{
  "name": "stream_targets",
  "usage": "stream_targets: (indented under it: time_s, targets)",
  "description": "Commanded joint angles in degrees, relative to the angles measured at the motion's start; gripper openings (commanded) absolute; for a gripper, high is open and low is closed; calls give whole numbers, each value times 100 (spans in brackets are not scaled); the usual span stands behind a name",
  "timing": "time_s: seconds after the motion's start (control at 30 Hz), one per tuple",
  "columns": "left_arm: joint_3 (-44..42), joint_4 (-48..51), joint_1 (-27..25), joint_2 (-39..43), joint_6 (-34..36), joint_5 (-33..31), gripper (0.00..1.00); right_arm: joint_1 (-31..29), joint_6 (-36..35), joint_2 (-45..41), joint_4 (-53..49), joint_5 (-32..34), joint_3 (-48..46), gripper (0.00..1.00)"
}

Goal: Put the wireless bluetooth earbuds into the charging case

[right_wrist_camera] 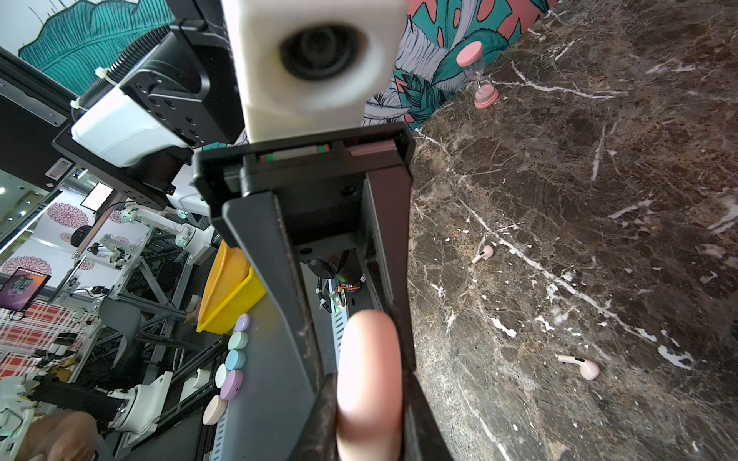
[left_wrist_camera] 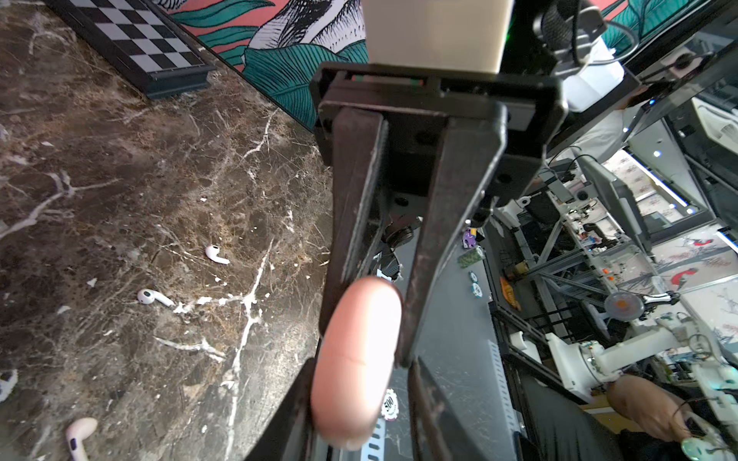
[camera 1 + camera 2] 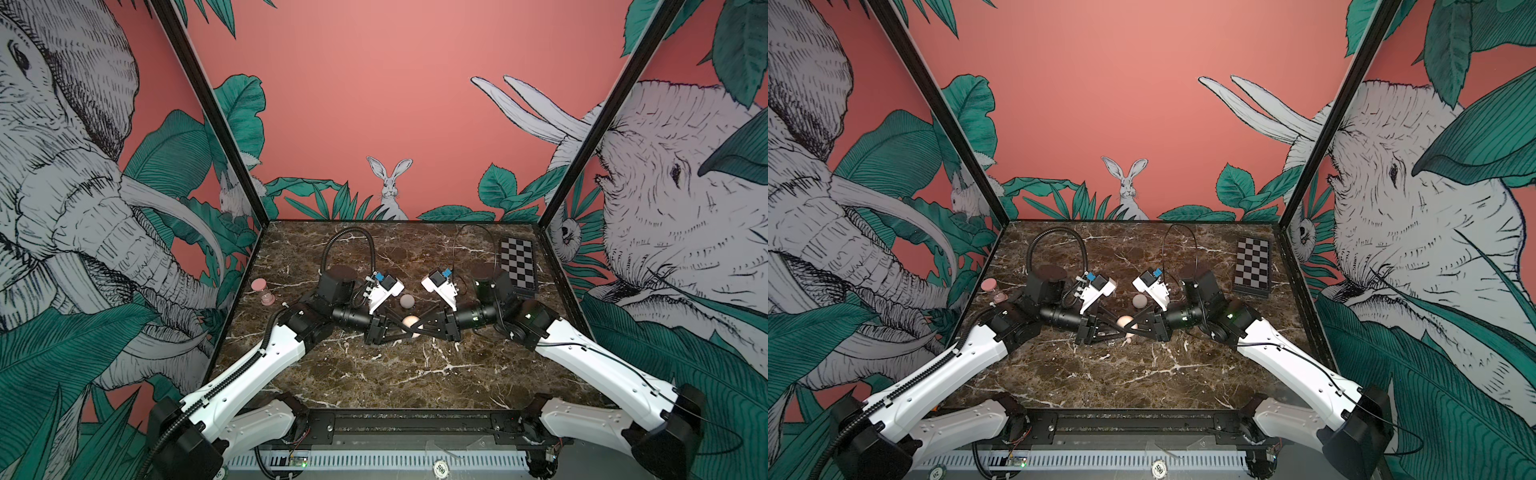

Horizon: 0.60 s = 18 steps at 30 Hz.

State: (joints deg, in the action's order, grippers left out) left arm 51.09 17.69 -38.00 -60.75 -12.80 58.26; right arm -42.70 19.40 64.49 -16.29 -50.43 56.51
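Observation:
A peach-pink round charging case (image 3: 410, 321) hangs edge-on above the middle of the marble table, clamped from one side. My left gripper (image 2: 361, 371) is closing on its near end, and my right gripper (image 1: 369, 383) is shut on the opposite end. In both top views the two sets of black fingers cross at the case (image 3: 1125, 321). Several wireless bluetooth earbuds lie loose on the marble: a white one (image 2: 217, 254), another white one (image 2: 153, 297), a pink one (image 2: 80, 437) and two more pink ones (image 1: 482, 254) (image 1: 581, 366).
A grey round case (image 3: 407, 301) sits just behind the grippers. A folded chessboard (image 3: 516, 266) lies at the back right and a pink hourglass (image 3: 262, 292) stands by the left wall. Printed walls close three sides.

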Motion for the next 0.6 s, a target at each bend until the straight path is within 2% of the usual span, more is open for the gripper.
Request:
stream_targets:
  time_s: [0.0,0.17,0.47,0.57]
  targets:
    - [-81,-234,16,78,-58,172,30,-63,32,54,362,-69,-61,0]
    - [-101,-457,16,-4,-247,311,22,-168,25,129,414,46,-41,0]
    - [-59,-675,23,-95,-427,490,24,-307,-63,265,362,134,-2,0]
    - [-94,-771,27,-68,-491,494,21,-331,-54,296,381,144,-12,0]
